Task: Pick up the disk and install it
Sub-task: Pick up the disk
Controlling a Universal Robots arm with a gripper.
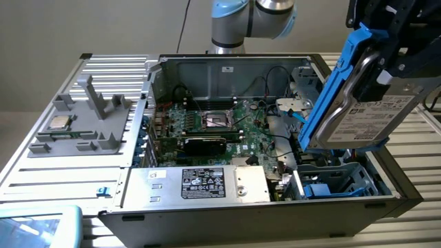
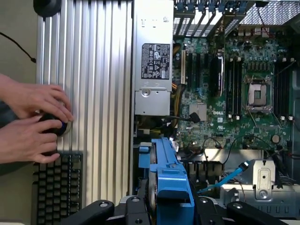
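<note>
Pincer [image 1: 393,77] clenched on the disk [image 1: 365,116], a flat silver-grey hard drive with a white printed label in a bright blue plastic carrier. It hangs in the air above the grey metal drive cage with blue plastic fittings [image 1: 344,178], steeply tilted and not touching the cage

Risks, as I judge them:
- Tilt: one edge of the carrier points down at the cage while the label face leans away. A corner could catch the cage wall and jam, or twist the carrier in my grasp
- Hold: I seem to grip near the upper end, so most of the weight hangs below, toward the cage. A knock there might lever the disk loose onto the green motherboard [image 1: 227,124] beside the cage
- Cables: a thin bright blue data cable [image 1: 293,106] loops just beside the cage, with black wires near it. Either could be trapped or dragged
- Silver box-shaped power supply with black-and-white label [image 1: 206,183]: beside the cage, apart from the disk, low concern
- A person's hands [image 2: 35,101] rest on a round black knob [image 2: 54,126] by a black keyboard [image 2: 56,187], well apart from the cage. A hazard only if they reach in
</note>
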